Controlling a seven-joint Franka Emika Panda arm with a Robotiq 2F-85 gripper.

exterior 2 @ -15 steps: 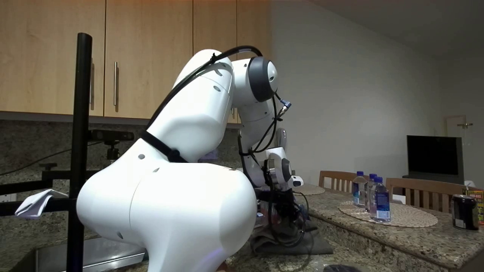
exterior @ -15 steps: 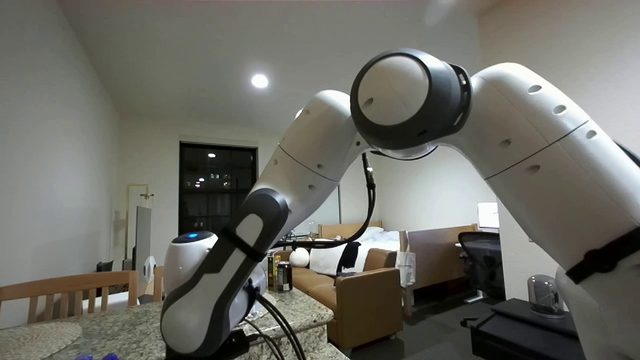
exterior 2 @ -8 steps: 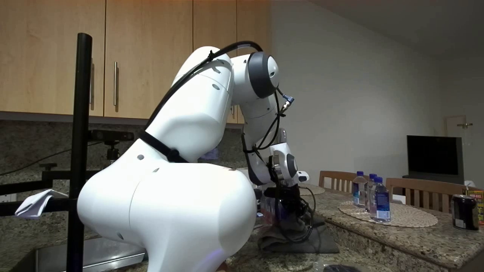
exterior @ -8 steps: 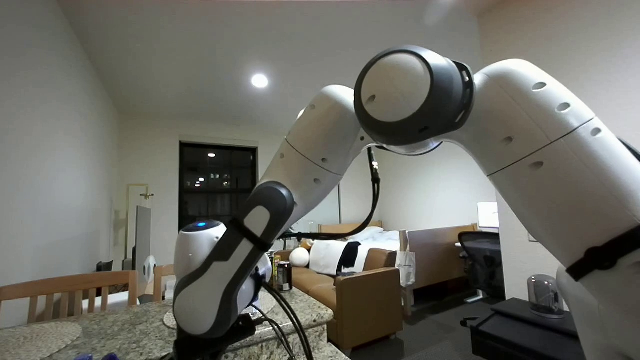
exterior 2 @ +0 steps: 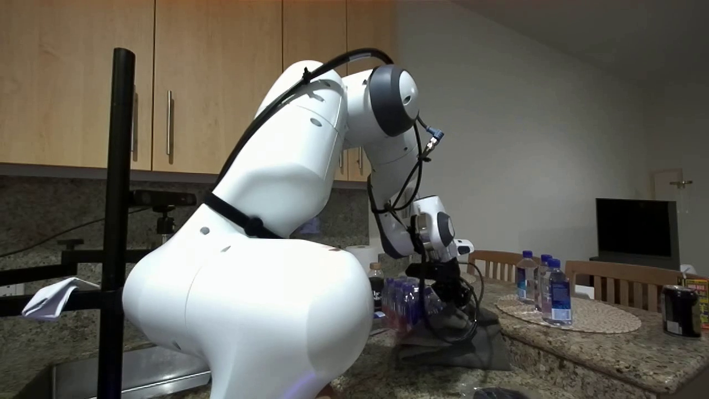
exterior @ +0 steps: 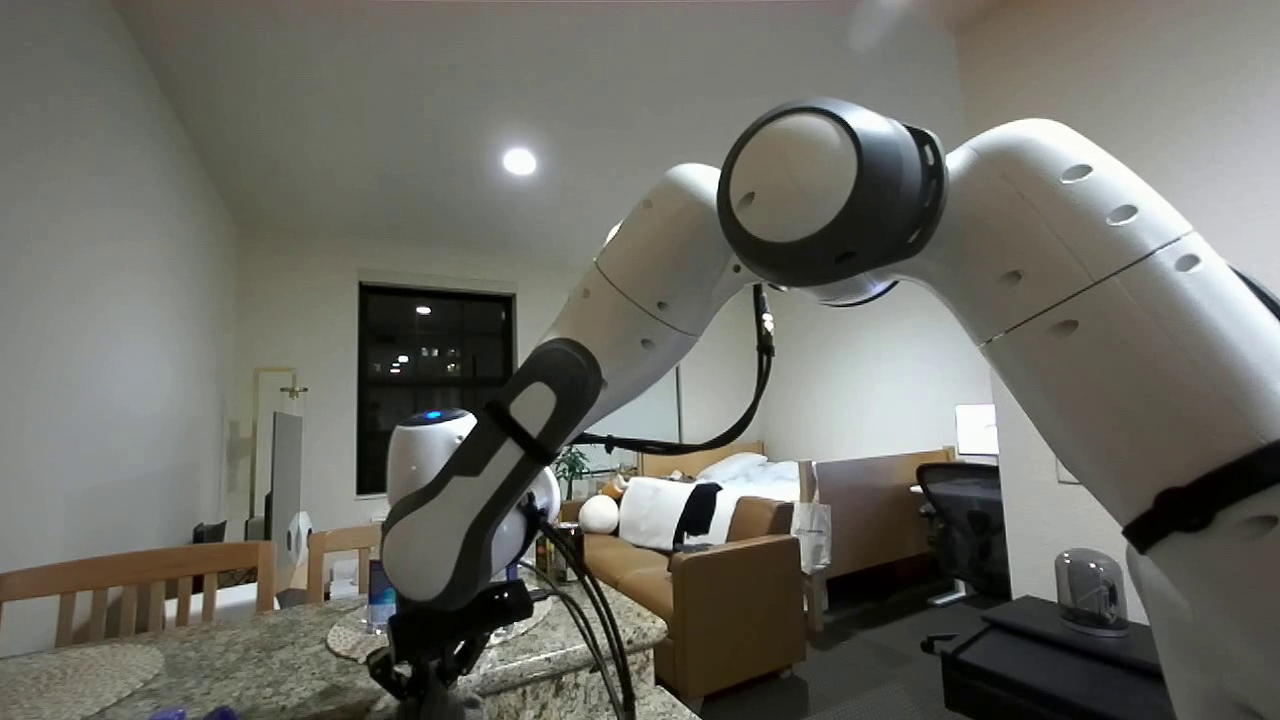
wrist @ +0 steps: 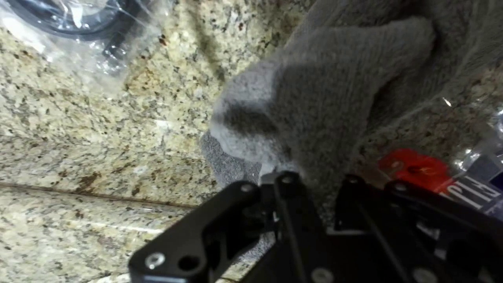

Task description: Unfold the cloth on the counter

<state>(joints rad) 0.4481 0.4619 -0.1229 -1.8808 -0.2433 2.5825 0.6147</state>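
The grey cloth [wrist: 326, 90] rises in folds between the fingers of my gripper [wrist: 312, 186] in the wrist view, and the jaws are shut on it. Its lower part [exterior 2: 482, 352] hangs like a tent and spreads at the bottom over the speckled stone counter [exterior 2: 382, 354]. Directly above it, in an exterior view, stands my gripper [exterior 2: 453, 296], pointing down. A small bit of the cloth [exterior: 437, 705] shows under the gripper at the bottom of an exterior view. The fingertips are partly lost among the dark folds.
A pack of bottles [exterior 2: 407, 302] stands close beside the cloth. Clear plastic with a black cable [wrist: 82, 27] lies on the counter nearby. The raised ledge [exterior 2: 598, 338] bears water bottles [exterior 2: 559, 293] on a woven mat [exterior 2: 609, 321] and a black can [exterior 2: 680, 310].
The gripper has risen and shifted toward the raised ledge. The cloth has been pulled up with it, from a low heap into a taller drape. The bottle pack is more exposed now.
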